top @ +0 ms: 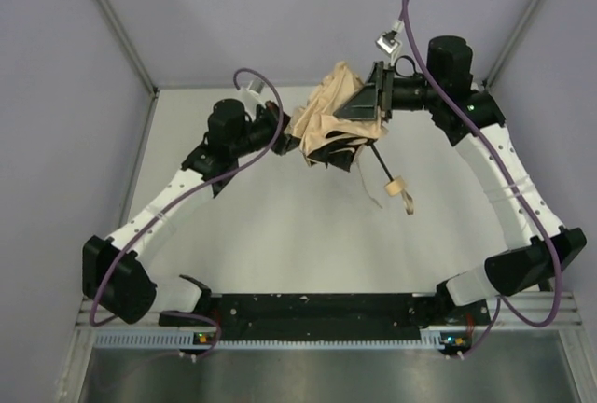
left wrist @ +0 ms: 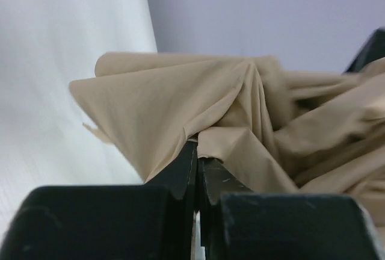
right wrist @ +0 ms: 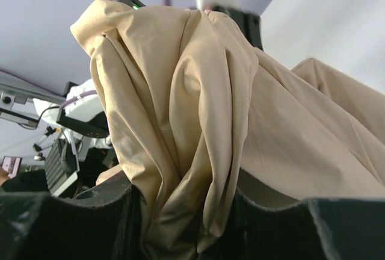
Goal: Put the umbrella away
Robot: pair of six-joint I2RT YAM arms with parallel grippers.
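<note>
- Nearest to us, the black rail point(top: 317, 310) carries both arm bases at the near edge of the white tabletop point(top: 280, 244), and a purple cable point(top: 187, 200) runs along each arm.
- Both arms reach away from the bases and lean in toward each other, meeting at the far middle of the tabletop.
- Nearer than that meeting point we see the small tan handle point(top: 394, 185) with its loop strap point(top: 408, 203) trailing toward the bases. We cannot tell whether the handle touches the tabletop.
- The thin black shaft point(top: 378, 162) slants from the handle up and away into the fabric.
- The umbrella point(top: 331, 123) sits between the two tools, its beige canopy crumpled and partly gathered, dark underside showing on the near side.
- The left tool point(left wrist: 197, 151) is closed, its black fingers point(left wrist: 180, 173) pressed together with a fold of canopy edge caught at their tips.
- The right tool point(right wrist: 186, 212) grips a thick bunch of canopy that fills the gap between its fingers, from the umbrella's far right side.
- Farthest off stands the pale back wall point(top: 308, 11).
</note>
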